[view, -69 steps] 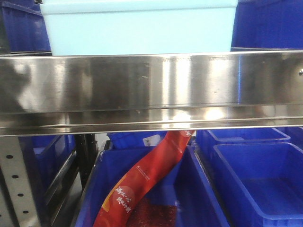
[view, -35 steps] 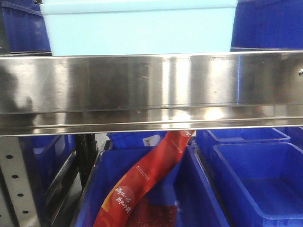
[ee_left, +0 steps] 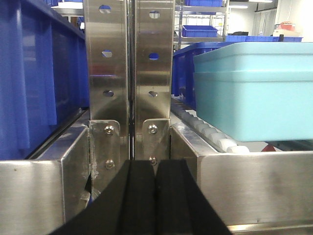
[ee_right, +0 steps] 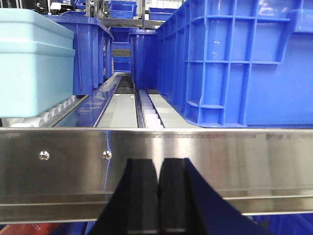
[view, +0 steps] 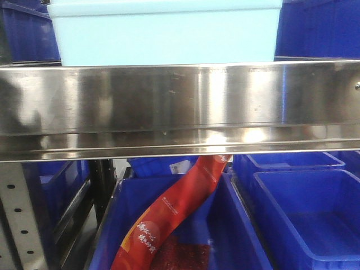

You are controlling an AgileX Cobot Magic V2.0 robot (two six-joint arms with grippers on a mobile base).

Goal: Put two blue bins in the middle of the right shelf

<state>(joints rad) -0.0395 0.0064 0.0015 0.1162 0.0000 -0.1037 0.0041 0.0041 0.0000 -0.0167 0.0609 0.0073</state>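
A pale sky-blue bin (view: pixel 166 36) sits on the right shelf middle tier, just behind its mirror-like steel front rail (view: pixel 180 104). In the left wrist view the same bin (ee_left: pixel 257 93) rests on white rollers to the right. My left gripper (ee_left: pixel 155 164) is shut and empty, low in front of the grey perforated uprights (ee_left: pixel 129 73). In the right wrist view the bin (ee_right: pixel 34 66) is at the left. My right gripper (ee_right: pixel 159 161) is shut and empty, close to the rail (ee_right: pixel 205 166) and to the right of the bin.
Dark royal-blue bins flank the pale one on the tier (ee_right: pixel 244 63) (ee_left: pixel 39 83). A roller track (ee_right: pixel 146 110) runs between them. Below the rail, more dark blue bins (view: pixel 306 216) stand, one holding a red packet (view: pixel 169 216). A perforated upright (view: pixel 19 219) rises at lower left.
A dark reflection at the left of the steel rail has slid lower. The bin, shelf and lower bins look unchanged.
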